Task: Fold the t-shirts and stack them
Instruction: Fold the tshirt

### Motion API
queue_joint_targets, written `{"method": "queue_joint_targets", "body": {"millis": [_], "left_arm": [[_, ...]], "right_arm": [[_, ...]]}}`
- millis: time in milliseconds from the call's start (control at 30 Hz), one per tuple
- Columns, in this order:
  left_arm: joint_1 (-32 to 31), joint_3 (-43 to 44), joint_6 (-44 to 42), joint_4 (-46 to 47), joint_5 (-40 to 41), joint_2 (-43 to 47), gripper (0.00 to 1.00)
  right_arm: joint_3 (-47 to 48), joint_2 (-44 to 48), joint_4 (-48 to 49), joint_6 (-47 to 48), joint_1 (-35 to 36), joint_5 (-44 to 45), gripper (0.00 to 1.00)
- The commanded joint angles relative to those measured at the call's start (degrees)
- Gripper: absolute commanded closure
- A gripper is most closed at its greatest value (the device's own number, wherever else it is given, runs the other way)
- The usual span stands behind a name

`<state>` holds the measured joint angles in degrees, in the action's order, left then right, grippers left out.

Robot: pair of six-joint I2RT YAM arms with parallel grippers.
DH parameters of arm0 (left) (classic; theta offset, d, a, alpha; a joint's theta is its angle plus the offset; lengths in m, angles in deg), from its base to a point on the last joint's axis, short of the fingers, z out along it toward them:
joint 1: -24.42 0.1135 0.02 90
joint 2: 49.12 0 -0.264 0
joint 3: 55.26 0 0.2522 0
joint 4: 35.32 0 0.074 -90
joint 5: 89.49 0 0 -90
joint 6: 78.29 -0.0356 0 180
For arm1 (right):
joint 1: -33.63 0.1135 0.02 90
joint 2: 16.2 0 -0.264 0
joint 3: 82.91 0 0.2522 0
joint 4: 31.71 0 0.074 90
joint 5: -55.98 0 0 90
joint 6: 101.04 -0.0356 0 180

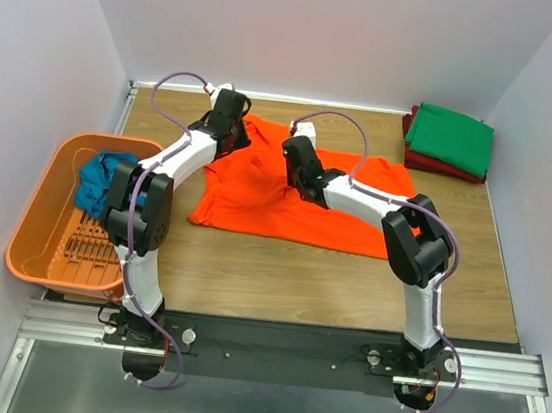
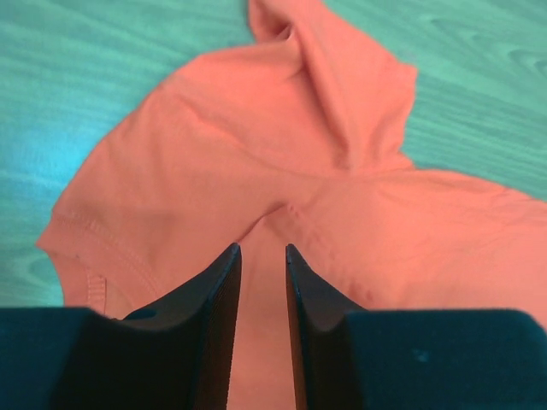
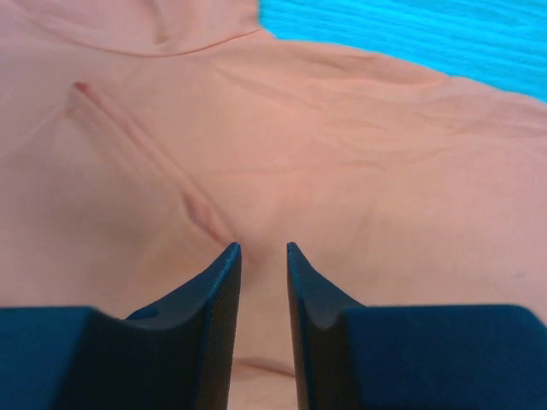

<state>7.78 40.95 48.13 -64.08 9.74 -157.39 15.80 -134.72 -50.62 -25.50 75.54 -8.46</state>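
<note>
A bright orange t-shirt (image 1: 277, 202) lies spread and lightly creased across the middle of the table. My left gripper (image 1: 228, 125) hovers at its far left corner. In the left wrist view the fingers of this gripper (image 2: 262, 248) stand a little apart over a sleeve fold (image 2: 256, 128), pinching nothing. My right gripper (image 1: 298, 154) is over the shirt's upper middle. Its fingers (image 3: 262, 246) are likewise parted above the orange cloth (image 3: 342, 128), beside a diagonal crease. A folded green t-shirt (image 1: 451, 137) rests on a folded dark red one (image 1: 442, 167) at the far right corner. A teal-blue t-shirt (image 1: 103, 180) is bunched in the basket.
An orange plastic basket (image 1: 33, 217) stands off the table's left edge, beside the left arm. White walls close in the back and both sides. Bare wood shows in front of the orange shirt and between it and the folded stack.
</note>
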Motion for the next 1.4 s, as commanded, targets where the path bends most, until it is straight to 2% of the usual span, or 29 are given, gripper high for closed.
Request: {"method": "queue_joint_targets", "body": {"millis": [0, 33, 133, 300, 433, 633, 800, 1000, 1133, 1367], "left_arm": [[0.73, 5.50, -1.79, -0.02, -0.71, -2.12, 0.64], [0.74, 6.57, -2.23, -0.37, 0.33, -3.34, 0.64], [0.82, 12.10, -3.02, -2.21, 2.01, -6.15, 0.64], [0.91, 21.76, -3.38, -6.60, 4.21, -14.33, 0.66], [1.00, 24.86, -1.45, -9.60, 5.53, -18.46, 0.68], [1.35, 20.73, 1.01, -7.76, 3.25, -20.05, 0.73], [1.44, 15.74, 4.18, -7.50, 2.46, -19.70, 0.73], [1.97, 8.35, 7.87, -6.97, 1.49, -17.07, 0.73], [2.14, 3.78, 10.15, -6.88, -0.88, -14.34, 0.73], [2.23, -8.79, 12.79, -4.07, -2.38, -6.17, 0.72]], "right_arm": [[0.75, -1.45, 0.84, -1.54, -1.57, -1.39, 0.61], [0.75, -0.93, 0.84, -1.62, -2.18, -1.83, 0.52], [0.31, 0.91, 0.84, -2.15, -3.23, -3.49, 0.43], [1.18, 1.89, 0.75, -1.98, -3.68, -8.76, 0.38], [0.05, 2.59, 0.31, -3.73, -4.99, -11.49, 0.37], [-1.80, 3.91, -0.56, -9.71, -12.01, -15.98, 0.37], [-5.57, 4.96, -3.11, -14.88, -16.06, -16.42, 0.37], [-12.43, 5.93, -4.43, -19.11, -17.04, -15.10, 0.35], [-15.77, 6.54, -6.80, -21.92, -17.21, -17.46, 0.34], [-27.70, 13.39, -7.42, -24.65, -17.21, -21.16, 0.34]]}}
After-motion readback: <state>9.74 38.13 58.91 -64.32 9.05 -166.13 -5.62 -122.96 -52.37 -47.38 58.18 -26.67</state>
